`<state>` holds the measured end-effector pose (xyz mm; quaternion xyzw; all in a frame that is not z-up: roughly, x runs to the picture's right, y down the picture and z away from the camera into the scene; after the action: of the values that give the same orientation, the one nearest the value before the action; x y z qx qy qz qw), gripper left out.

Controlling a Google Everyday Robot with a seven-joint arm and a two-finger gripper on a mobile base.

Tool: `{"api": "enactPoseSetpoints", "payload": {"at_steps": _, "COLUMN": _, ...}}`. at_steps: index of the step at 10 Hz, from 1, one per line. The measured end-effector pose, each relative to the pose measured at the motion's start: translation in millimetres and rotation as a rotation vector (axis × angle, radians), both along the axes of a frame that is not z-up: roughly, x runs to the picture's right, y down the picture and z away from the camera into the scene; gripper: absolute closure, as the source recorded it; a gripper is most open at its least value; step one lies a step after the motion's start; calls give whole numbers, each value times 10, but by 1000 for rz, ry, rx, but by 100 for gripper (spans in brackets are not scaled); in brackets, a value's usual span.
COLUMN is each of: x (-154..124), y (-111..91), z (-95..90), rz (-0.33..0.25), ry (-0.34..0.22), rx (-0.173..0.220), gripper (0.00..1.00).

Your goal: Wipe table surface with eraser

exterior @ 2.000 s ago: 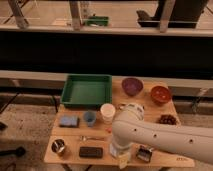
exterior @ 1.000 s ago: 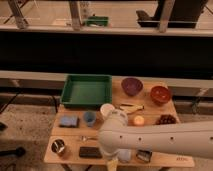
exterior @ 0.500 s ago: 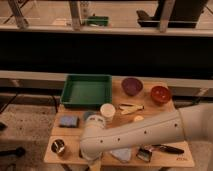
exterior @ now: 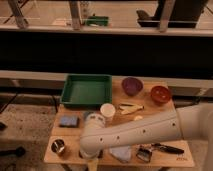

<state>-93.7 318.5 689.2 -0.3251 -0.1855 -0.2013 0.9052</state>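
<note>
Eraser: lies hidden under the arm at the tabletop's front edge, toward the left corner, beside the pale cloth. Tool: hangs there too, covered by the arm, jaws apart.

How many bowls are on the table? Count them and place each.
2: purple bowl at the back, red bowl at the back-right corner. The arm, gripper hidden under it front left, may cover others.

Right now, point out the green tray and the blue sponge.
green tray (exterior: 86,91), camera view, bare floor of the tray.
blue sponge (exterior: 68,121), camera view, middle of its top face.
gripper, camera view, hidden under the arm (exterior: 135,132) end at the table (exterior: 147,102) front left.
</note>
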Motion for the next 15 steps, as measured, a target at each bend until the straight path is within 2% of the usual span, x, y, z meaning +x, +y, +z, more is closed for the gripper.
{"api": "enactPoseSetpoints", "payload": {"at_steps": 5, "x": 3, "y": 26, "z": 138, "rz": 34, "ry": 29, "rx": -20, "gripper": 20}}
{"api": "enactPoseSetpoints", "payload": {"at_steps": 9, "x": 17, "y": -35, "z": 317, "rz": 65, "ry": 51, "rx": -27, "gripper": 20}}
{"api": "enactPoseSetpoints", "payload": {"at_steps": 13, "x": 162, "y": -11, "z": 490, "rz": 95, "ry": 82, "rx": -45, "gripper": 20}}
{"api": "enactPoseSetpoints", "payload": {"at_steps": 15, "x": 264, "y": 17, "z": 583, "rz": 103, "ry": 99, "rx": -55, "gripper": 26}}
